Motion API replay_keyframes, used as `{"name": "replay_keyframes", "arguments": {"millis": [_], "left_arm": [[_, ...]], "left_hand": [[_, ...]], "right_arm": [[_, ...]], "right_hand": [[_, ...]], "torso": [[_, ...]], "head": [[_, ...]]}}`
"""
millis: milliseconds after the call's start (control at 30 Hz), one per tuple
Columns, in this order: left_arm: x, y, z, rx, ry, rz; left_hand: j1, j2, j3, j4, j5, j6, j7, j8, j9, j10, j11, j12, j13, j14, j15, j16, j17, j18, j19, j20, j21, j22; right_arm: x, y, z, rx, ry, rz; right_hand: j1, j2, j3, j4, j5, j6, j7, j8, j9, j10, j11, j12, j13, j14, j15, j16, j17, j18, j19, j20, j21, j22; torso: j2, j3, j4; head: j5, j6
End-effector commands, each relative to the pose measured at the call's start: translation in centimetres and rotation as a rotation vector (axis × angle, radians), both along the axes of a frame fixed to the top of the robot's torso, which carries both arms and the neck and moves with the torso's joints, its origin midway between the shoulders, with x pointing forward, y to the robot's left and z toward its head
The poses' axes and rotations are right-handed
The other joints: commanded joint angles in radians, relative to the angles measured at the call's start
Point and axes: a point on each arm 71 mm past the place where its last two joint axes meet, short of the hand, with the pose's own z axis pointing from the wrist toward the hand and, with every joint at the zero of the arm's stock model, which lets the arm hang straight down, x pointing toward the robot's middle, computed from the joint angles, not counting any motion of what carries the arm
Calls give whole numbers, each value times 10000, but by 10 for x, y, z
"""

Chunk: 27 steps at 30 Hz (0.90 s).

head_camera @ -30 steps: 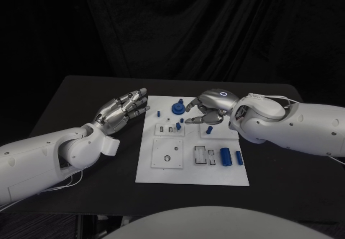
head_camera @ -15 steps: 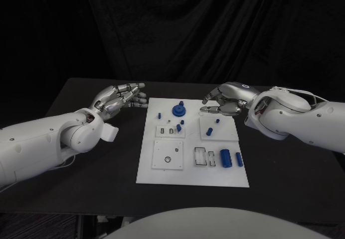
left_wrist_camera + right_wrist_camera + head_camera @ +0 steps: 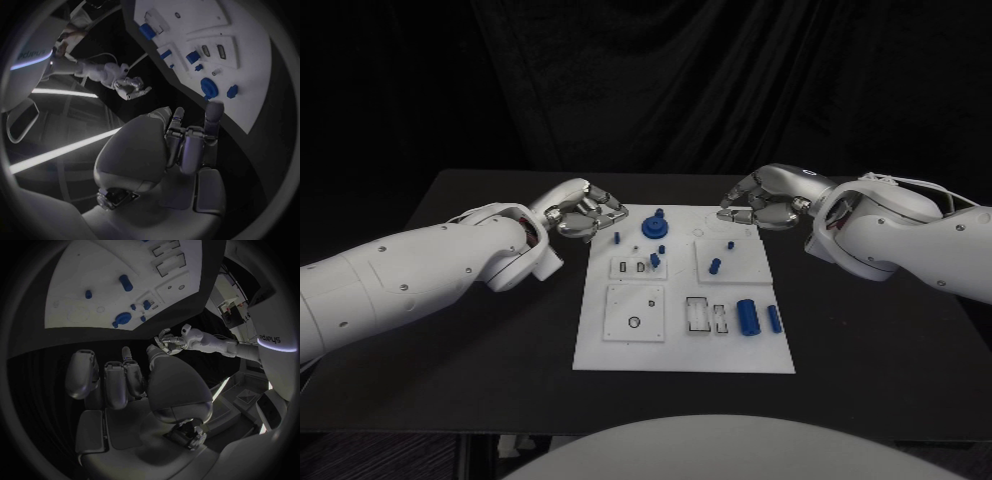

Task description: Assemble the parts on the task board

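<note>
The white task board [image 3: 684,355] lies in the middle of the black table [image 3: 877,380], its long side running away from the robot. On its near half a white square block with a small ring on it [image 3: 635,311] sits toward the robot's left. Beside that block, toward the right, are two narrow rectangular slots [image 3: 708,316], then a blue cylinder [image 3: 749,316] lying on its side, and a slimmer blue pin [image 3: 775,319] just beside it.

Farther along, a small white block [image 3: 640,264] holds two short slots, with a small blue peg [image 3: 655,260] at its right edge. Across from it another white block [image 3: 728,262] carries two blue pegs [image 3: 714,266]. Toward the far edge stands a blue knob-like part with a round base [image 3: 653,226] — upright, with a small blue piece [image 3: 617,237] near it on the left.

Both hands hang at the board's far corners, touching no part. The left hand [image 3: 583,216] is beside the far left corner, its fingers curled inward and holding nothing. The right hand [image 3: 764,206] is at the far right corner — fingers likewise curled in, nothing in them. The wrist views agree: the left hand [image 3: 187,150] and the right hand [image 3: 119,380] each show bent fingers with no part between them.
</note>
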Motion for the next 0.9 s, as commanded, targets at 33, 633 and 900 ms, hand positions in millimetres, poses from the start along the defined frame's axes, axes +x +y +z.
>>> {"name": "replay_keyframes", "arguments": {"millis": [33,633,900], "left_arm": [[1,-9,0,2650,-1562,239],[5,-59,36,5109,-476,148],[7,-74,30,7040,843,296]], "left_hand": [[-841,-98,-579,173,-764,348,-135,198,107,1284,-215,135,2660,1407,-69,62,2734,-490,1712,-20,1408,2266],[-3681,566,-2122,258,-1062,1082,-561,820,1073,1284,-591,135,2660,1407,-497,62,2734,-1134,4548,-388,3107,5722],[-4453,645,-3276,223,-110,498,-971,2917,4503,1284,-1018,135,2660,1407,-925,62,2734,-1248,5128,-825,3200,6177]], "right_arm": [[2,-5,-2,-89,408,-527],[2,-10,-4,-253,616,-920],[3,-8,-6,-387,825,-886]], "right_hand": [[131,20,82,5,91,-5,-29,-44,-11,48,15,18,1269,300,-32,27,1206,-173,87,18,57,1736],[199,11,128,12,138,93,-26,0,-5,33,14,-7,1242,298,-37,3,1178,-169,91,11,49,1730],[215,3,135,8,153,106,-32,5,-5,-22,12,-52,1202,273,-37,-43,1132,-149,45,10,-46,1703]], "torso": [[-115,80,-77],[-179,121,-202],[-179,119,-225]], "head": [[50,-2],[421,-2],[440,-2]]}}
